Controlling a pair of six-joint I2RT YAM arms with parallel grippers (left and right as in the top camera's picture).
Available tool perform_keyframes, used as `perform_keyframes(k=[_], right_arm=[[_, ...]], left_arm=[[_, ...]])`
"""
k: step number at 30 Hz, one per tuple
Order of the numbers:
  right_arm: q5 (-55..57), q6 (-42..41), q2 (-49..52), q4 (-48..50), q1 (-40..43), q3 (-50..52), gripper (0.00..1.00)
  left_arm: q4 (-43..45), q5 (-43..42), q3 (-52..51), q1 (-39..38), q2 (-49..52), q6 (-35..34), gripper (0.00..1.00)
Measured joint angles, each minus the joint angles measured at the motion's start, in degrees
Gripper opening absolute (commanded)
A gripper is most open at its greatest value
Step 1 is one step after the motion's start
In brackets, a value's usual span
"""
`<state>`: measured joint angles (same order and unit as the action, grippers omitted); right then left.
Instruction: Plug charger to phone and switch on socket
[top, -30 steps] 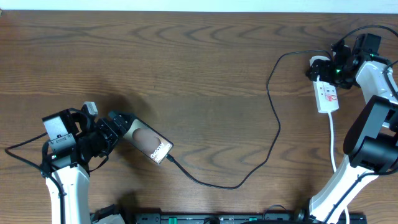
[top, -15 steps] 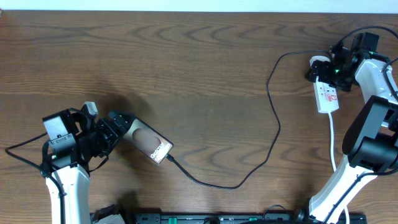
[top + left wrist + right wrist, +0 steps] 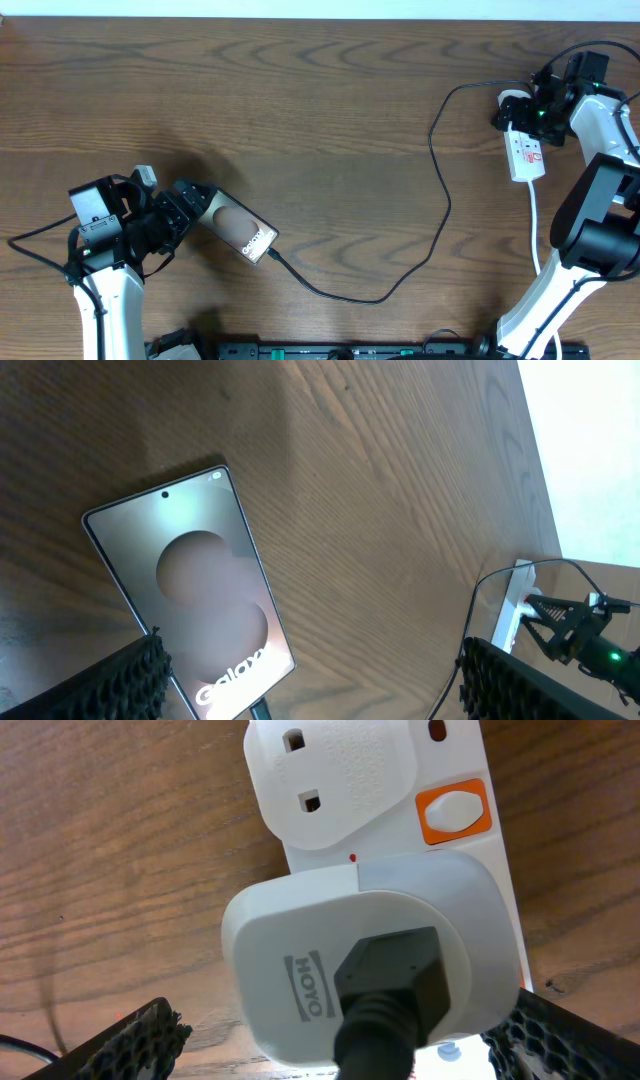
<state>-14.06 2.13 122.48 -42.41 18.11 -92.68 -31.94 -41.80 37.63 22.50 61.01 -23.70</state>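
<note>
The phone lies face up at the left, "Galaxy" lettering toward its near end, and also shows in the left wrist view. The charger, a thin black cable, has its tip at the phone's port and runs right to a white adapter in the socket. My left gripper is open, its fingers above the phone's unlettered end. My right gripper is open, its fingers either side of the adapter. An orange switch sits on the socket beside the adapter.
The socket's white cord runs toward the near edge at the right. The right arm's base stands beside it. A dark rail lies along the near edge. The wooden table spreads between the arms.
My right gripper has stayed over the socket's far end. The phone, cable and left gripper have not moved.
</note>
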Motion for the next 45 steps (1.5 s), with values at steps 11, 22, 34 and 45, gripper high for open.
perform_keyframes(k=[11, 22, 34, 45], right_arm=[[-0.07, 0.00, 0.04, -0.07, 0.00, -0.07, 0.95], [-1.29, 0.00, 0.07, 0.28, 0.04, -0.26, 0.93], [-1.90, -0.09, 0.11, 0.31, 0.28, -0.26, 0.91], [-3.43, -0.24, 0.09, 2.34, 0.72, 0.76, 0.90]], left_arm=[[-0.44, 0.02, 0.00, 0.00, 0.00, 0.00, 0.90], [-0.46, 0.07, 0.00, 0.00, 0.00, 0.00, 0.90], [-0.46, 0.15, 0.00, 0.00, 0.00, 0.00, 0.90], [-0.48, 0.17, 0.00, 0.00, 0.00, 0.00, 0.90]])
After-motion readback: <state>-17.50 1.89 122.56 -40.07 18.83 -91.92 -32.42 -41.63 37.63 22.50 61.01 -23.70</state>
